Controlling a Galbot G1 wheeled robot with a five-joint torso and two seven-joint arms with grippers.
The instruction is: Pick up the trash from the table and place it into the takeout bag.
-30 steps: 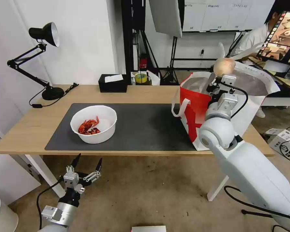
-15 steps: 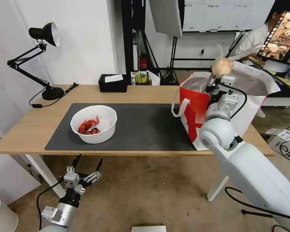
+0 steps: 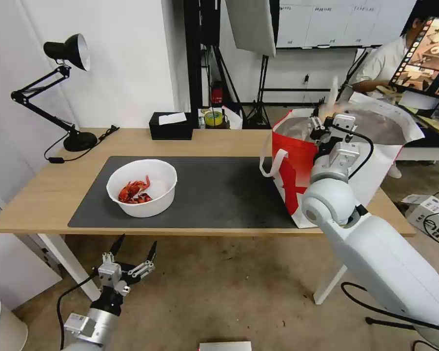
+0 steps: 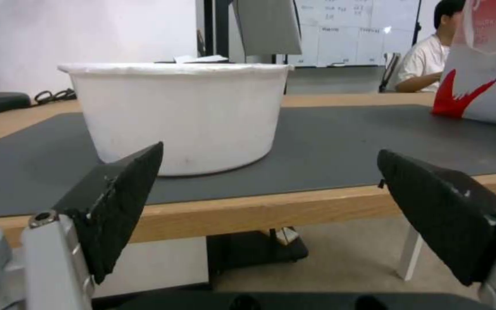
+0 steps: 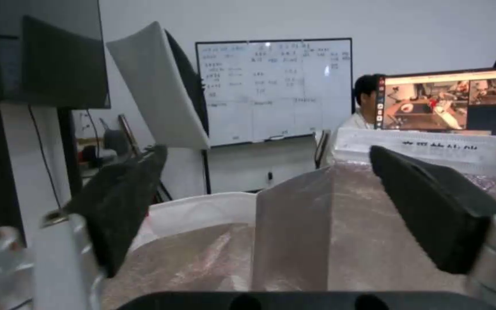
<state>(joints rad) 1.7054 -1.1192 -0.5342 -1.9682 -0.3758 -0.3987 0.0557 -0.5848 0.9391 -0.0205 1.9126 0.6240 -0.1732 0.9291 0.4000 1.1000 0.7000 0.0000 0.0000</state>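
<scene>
The right gripper (image 3: pixel 329 114) hovered over the bag (image 3: pixel 297 165) at the table's (image 3: pixel 219 141) right end, fingers spread and empty. The bowl (image 3: pixel 142 187) of shells (image 3: pixel 133 191) sat near the mat's (image 3: pixel 219 195) left front corner. The left gripper (image 3: pixel 131 253) waited in front of the table's front edge, spread wide.
</scene>
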